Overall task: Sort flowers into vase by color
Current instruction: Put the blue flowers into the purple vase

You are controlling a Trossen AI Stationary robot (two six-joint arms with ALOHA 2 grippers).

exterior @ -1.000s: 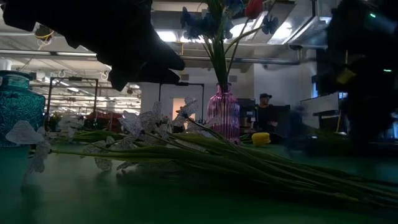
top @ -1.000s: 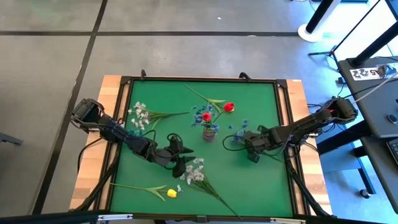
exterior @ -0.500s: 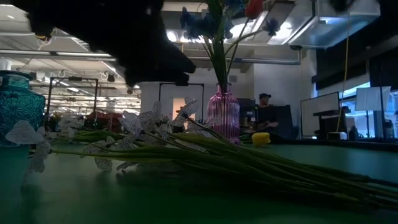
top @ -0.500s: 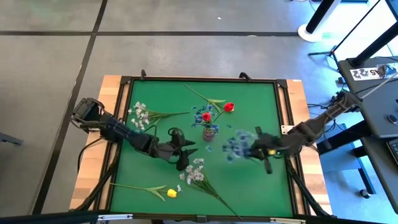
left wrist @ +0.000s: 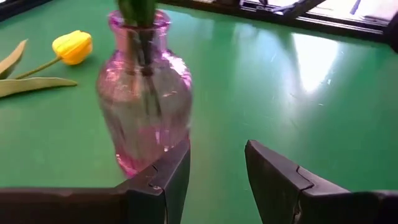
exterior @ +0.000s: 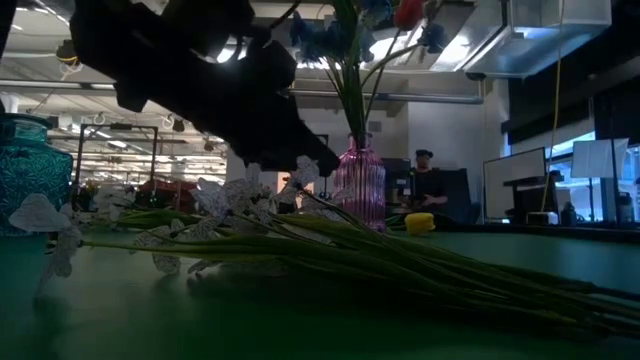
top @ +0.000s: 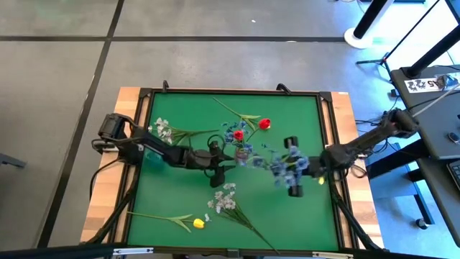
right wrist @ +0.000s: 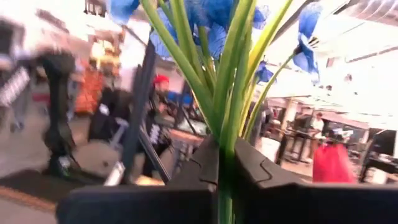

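Overhead, right fingers (right wrist: 227,171) pinch blue flower stems (right wrist: 214,93); left fingers (left wrist: 217,171) spread beside pink vase (left wrist: 144,93).

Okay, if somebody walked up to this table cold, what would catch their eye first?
Probably the right gripper, shut on a blue spray and holding it up just right of the pink vase at mid-table. Next, the left gripper, its fingers open right beside that vase, which already holds red tulips.
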